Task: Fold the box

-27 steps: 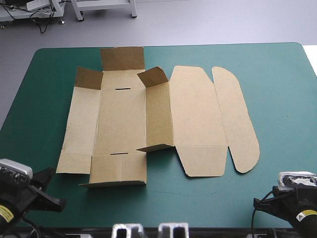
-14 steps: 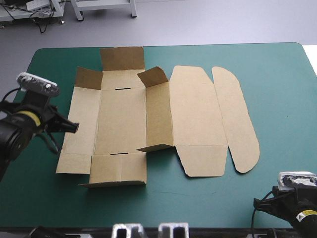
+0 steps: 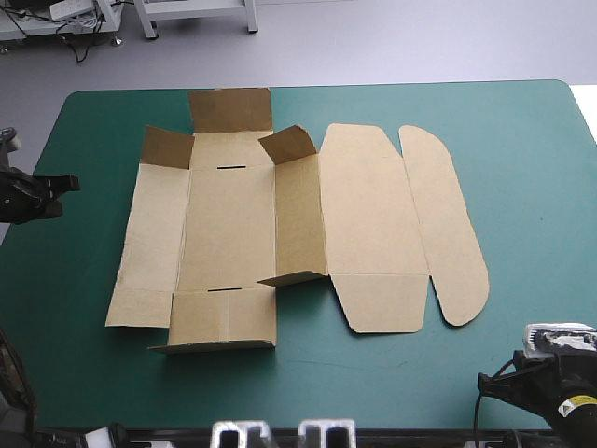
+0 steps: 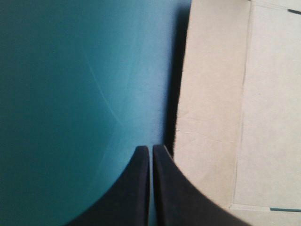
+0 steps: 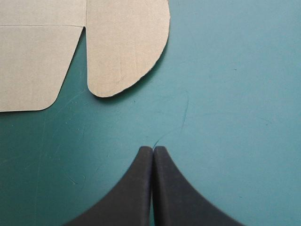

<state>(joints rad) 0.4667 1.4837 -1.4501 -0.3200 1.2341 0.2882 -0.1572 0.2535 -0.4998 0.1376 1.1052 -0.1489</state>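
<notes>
The brown box (image 3: 280, 219) lies as a cut sheet on the teal-green cover, mostly flat. A few small flaps at its far left end and one near flap stand partly raised. The rounded lid panels (image 3: 443, 224) lie flat at its right. My left gripper (image 3: 71, 183) hovers at the table's left edge, shut and empty, apart from the box's left panel (image 4: 211, 117), which lies just beside its fingertips (image 4: 141, 155). My right gripper (image 3: 485, 383) is shut near the front right corner, with the lid's rounded flap (image 5: 127, 42) ahead of it.
A broad strip of teal-green cover (image 3: 522, 168) runs to the right of the box as far as the table's right edge. A narrower strip (image 3: 392, 373) separates the box from the front edge.
The left arm rose from the front left corner, swung in beside the box's left panel, then drew back out to the table's left edge. The box and right arm stayed still.
</notes>
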